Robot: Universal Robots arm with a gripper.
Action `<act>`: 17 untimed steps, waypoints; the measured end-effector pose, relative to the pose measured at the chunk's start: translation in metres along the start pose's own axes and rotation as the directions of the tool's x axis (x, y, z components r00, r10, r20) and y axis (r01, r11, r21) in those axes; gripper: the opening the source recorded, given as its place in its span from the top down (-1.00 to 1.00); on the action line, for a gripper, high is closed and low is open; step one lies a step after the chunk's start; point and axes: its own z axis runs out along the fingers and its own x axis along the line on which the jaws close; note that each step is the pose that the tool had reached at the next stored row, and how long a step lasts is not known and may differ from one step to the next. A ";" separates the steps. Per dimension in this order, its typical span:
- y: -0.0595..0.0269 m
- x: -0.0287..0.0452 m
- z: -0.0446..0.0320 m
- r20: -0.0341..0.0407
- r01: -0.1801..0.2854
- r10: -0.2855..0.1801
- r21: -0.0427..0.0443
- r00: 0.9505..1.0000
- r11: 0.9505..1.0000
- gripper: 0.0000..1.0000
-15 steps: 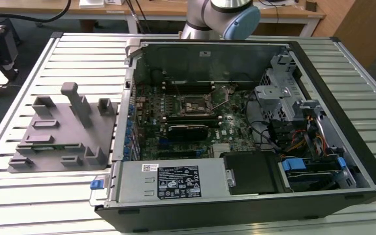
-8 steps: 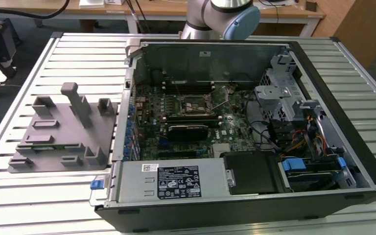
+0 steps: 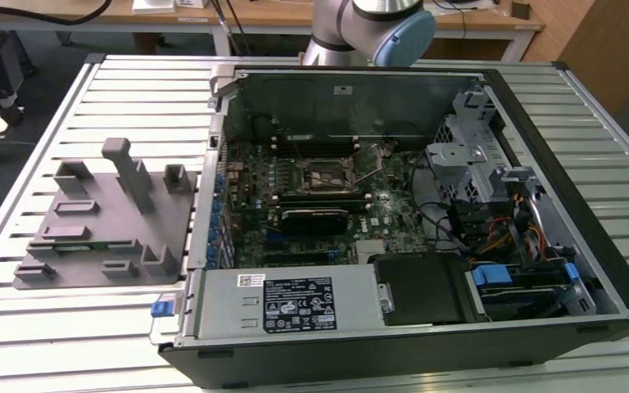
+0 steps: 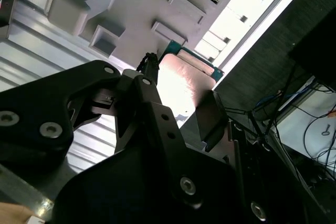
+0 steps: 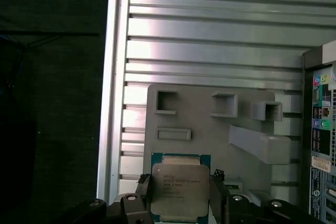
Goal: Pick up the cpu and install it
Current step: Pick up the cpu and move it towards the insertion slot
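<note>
The cpu [image 5: 179, 188], a small square chip with a shiny silver top plate and a green rim, sits between my gripper's [image 5: 181, 203] two black fingers, which are shut on its opposite edges. It hangs well above the grey tray [image 5: 205, 124] with upright blocks. In the second wrist view the cpu [image 4: 184, 80] glints between the fingers [image 4: 209, 120] of the gripper [image 4: 181, 98], with the tray [image 4: 131, 3] beyond it. The exterior view has the tray [image 3: 91, 237] on the slatted table to the left of the open computer, and the black socket frame [image 3: 331, 176] on the motherboard.
The open computer case [image 3: 402, 221] lies on the slatted table [image 3: 96, 327], with the power supply [image 3: 287, 307] at its near side and drive cages with cables [image 3: 511, 237] on the exterior view's right. The arm [image 3: 369, 29] rises behind the case. The case's rear panel [image 5: 321, 129] borders the tray.
</note>
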 end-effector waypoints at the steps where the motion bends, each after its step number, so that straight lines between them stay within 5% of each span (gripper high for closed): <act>1: 0.0001 0.0000 -0.0009 0.000 0.000 0.000 0.000 1.000 1.000 -0.06; 17: 0.0014 -0.0002 -0.0213 0.002 0.000 0.000 0.000 1.000 1.000 -0.06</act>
